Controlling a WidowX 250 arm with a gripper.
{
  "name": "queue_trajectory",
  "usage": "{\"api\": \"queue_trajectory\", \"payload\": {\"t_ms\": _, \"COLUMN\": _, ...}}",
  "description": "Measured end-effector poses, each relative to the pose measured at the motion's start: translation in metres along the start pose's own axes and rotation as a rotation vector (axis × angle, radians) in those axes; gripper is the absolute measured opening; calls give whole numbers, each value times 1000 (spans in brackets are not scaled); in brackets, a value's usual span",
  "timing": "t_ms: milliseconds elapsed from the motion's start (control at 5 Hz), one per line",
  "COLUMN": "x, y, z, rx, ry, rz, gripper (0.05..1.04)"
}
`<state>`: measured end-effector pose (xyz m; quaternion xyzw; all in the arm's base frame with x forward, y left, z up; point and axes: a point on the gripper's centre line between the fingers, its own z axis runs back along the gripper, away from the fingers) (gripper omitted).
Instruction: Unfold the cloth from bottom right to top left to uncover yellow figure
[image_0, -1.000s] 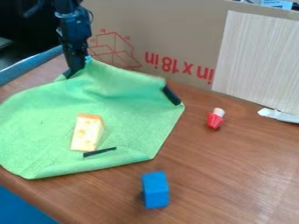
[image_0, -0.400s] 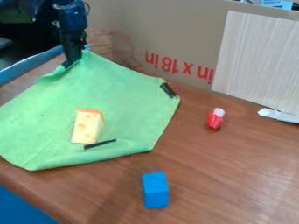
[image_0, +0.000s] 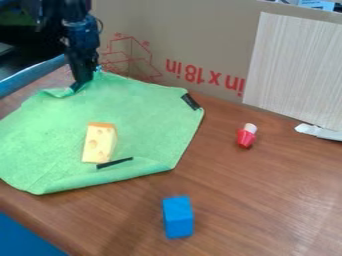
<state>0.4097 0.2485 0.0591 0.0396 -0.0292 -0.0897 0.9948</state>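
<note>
I'm watching soft light glaze the brown wood-grain tabletop at right while darkness is filling my feed's upper left.

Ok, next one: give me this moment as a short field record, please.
gripper: black two-finger gripper, at the far left of the cloth
cloth: green fabric cloth, mostly spread out on the brown wooden table
on cloth: pale yellow toy cheese wedge with holes, uncovered
right of cloth: small red toy with white tip
nearest camera: blue rectangular block
</note>
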Motion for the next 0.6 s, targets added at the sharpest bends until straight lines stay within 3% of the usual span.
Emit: {"api": "queue_trajectory", "payload": {"t_ms": 600, "x": -24, "y": 8, "z": 39, "rx": 32, "ry": -29, "rz": 34, "gripper": 991}}
